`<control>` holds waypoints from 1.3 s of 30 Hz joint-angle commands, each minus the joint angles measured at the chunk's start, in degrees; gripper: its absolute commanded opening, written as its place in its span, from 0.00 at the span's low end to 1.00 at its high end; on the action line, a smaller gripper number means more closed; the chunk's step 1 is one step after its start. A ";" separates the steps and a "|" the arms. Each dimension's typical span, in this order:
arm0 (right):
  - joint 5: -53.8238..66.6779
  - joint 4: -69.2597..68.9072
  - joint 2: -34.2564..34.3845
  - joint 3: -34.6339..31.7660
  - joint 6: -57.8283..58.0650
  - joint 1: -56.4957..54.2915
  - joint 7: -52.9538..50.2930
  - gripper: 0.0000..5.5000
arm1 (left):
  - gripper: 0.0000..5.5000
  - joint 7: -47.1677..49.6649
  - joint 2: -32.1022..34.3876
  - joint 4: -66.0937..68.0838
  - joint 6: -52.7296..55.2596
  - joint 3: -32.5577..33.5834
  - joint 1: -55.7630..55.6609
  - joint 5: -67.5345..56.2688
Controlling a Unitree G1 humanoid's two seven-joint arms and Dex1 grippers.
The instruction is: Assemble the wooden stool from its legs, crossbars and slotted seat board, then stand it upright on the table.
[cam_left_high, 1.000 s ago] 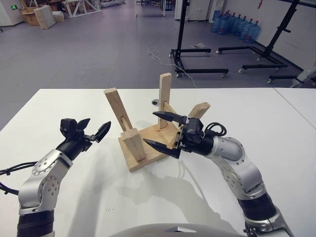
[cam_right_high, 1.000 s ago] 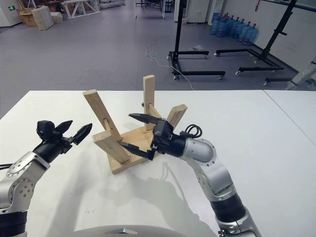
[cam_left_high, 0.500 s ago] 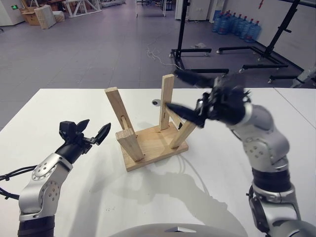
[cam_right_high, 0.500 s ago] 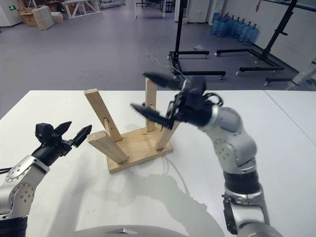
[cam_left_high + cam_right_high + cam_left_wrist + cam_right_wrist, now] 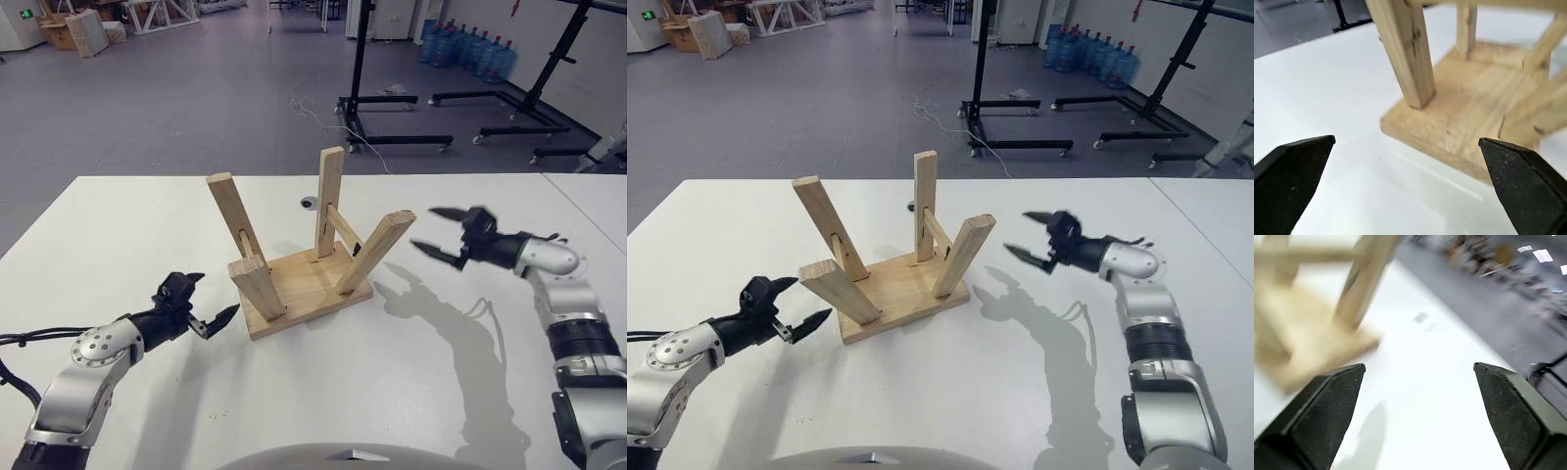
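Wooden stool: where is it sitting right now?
In the head views, the wooden stool rests upside down mid-table, seat board flat on the white table and legs up, between the left pincer and right pincer, touching neither.

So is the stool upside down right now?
Yes, upside down: the seat board lies flat on the table, and the legs stick up.

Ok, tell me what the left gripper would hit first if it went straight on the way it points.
Probably the seat board, at its near edge where the nearest leg stands: the open left gripper points at it, low over the table. Depth is hard to judge.
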 commanded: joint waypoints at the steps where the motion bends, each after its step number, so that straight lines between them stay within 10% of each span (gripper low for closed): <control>1: -0.99 0.72 3.90 3.73 -3.58 0.60 3.97 0.74 | 0.98 -2.45 1.64 -1.09 -0.18 -1.22 -0.58 0.46; 17: 4.28 -2.29 13.32 5.65 0.99 0.60 11.37 0.63 | 0.98 -8.13 -2.04 -2.22 -2.09 -5.83 -5.14 -3.04; 27: 4.28 -3.86 15.19 6.54 0.19 2.07 12.08 0.34 | 0.73 -10.15 -5.39 3.84 -3.44 -5.94 -8.18 -6.04; 39: 5.62 -5.65 16.23 7.32 0.74 2.84 13.63 0.23 | 0.44 -16.80 -4.81 7.06 -3.96 -5.08 -10.25 -10.05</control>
